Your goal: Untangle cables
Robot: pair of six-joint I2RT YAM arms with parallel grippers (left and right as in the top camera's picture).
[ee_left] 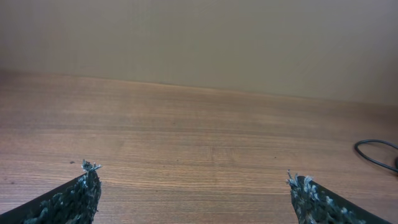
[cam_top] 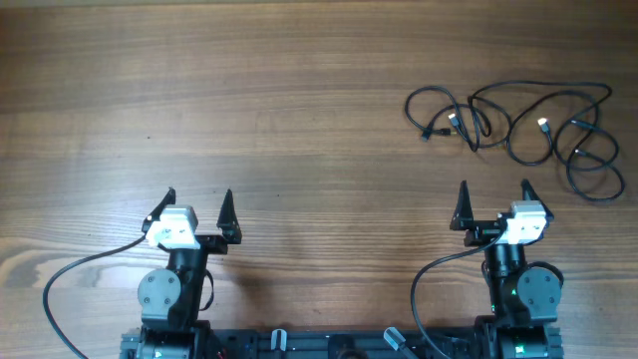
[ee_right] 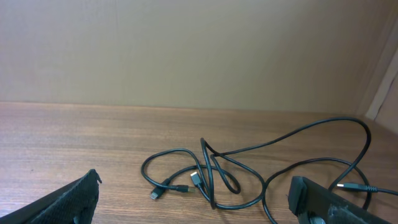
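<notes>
The cables [cam_top: 518, 125] lie in loose, crossing black loops on the wooden table at the far right, with small plug ends showing among them. From the right wrist the cables [ee_right: 249, 168] spread just ahead, plugs near the lower middle. My right gripper [cam_top: 493, 191] stands open at the near right, short of the tangle, nothing between its fingers; in its own view the right gripper [ee_right: 196, 186] frames the nearest loops. My left gripper [cam_top: 199, 199] is open at the near left over bare wood. The left gripper [ee_left: 189, 180] holds nothing; one cable loop [ee_left: 376, 152] shows at the right edge.
Thicker black leads [cam_top: 70, 279] run from both gripper heads down toward the table's near edge. A beige wall [ee_right: 186, 50] rises behind the table's far edge. Bare wood [cam_top: 249, 100] fills the left and middle.
</notes>
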